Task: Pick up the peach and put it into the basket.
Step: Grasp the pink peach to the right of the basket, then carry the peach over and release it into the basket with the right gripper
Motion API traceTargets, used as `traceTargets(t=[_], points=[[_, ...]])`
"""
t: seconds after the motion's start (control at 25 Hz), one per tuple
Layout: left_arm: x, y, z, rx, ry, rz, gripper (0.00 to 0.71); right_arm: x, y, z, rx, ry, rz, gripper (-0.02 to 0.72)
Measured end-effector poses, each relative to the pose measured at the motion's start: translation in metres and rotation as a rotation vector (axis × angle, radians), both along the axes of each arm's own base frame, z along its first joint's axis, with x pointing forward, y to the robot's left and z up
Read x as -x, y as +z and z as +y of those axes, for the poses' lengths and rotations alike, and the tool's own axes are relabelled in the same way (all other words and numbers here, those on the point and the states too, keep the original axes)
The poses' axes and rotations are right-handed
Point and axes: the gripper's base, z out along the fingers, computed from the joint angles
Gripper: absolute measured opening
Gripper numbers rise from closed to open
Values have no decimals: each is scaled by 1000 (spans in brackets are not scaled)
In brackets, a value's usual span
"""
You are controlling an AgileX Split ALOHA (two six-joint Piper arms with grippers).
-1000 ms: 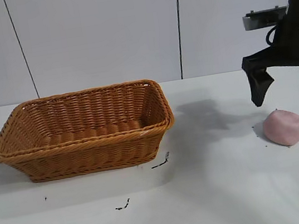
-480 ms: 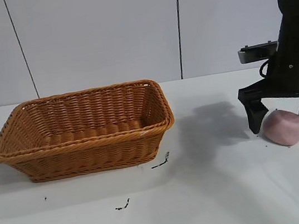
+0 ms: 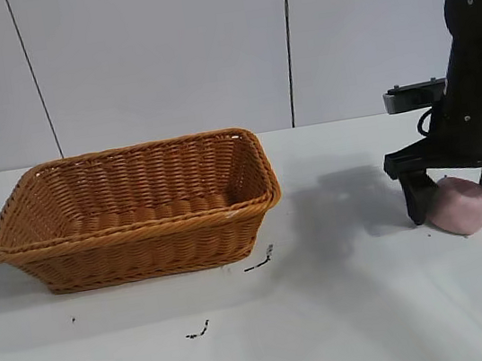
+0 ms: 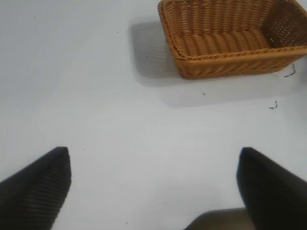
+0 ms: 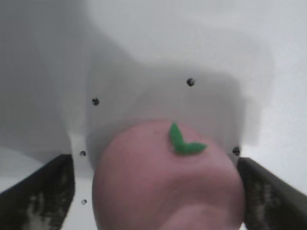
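Note:
The pink peach (image 3: 458,205) lies on the white table at the right, well apart from the orange-brown wicker basket (image 3: 139,227) at the left. My right gripper (image 3: 458,202) is down at the table and straddles the peach, one finger on each side. In the right wrist view the peach (image 5: 168,187), with a small green leaf on it, fills the space between the fingers (image 5: 48,191); one finger stands a little off it, the other is at its edge. The left gripper (image 4: 153,187) hangs open over bare table, with the basket (image 4: 230,55) farther off.
Small black marks (image 3: 259,260) dot the table in front of the basket. A pale panelled wall runs behind the table. Bare tabletop lies between the basket and the peach.
My right gripper has come down from above the peach to table height, so that its fingers now stand on either side of the peach. The peach and basket have not moved.

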Motion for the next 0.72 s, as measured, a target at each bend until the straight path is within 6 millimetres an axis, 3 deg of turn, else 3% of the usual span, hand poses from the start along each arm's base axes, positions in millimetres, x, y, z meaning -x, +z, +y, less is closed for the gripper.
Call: traceTargets(t=[0.36, 0.56, 0.72], points=[[0, 0, 0, 0, 0, 0, 692, -32, 108, 9, -21, 9, -213, 37], [0, 0, 0, 0, 0, 0, 692, -39, 145, 41, -45, 75, -313, 34], [0, 0, 0, 0, 0, 0, 692, -37, 163, 84, -74, 167, -373, 34]])
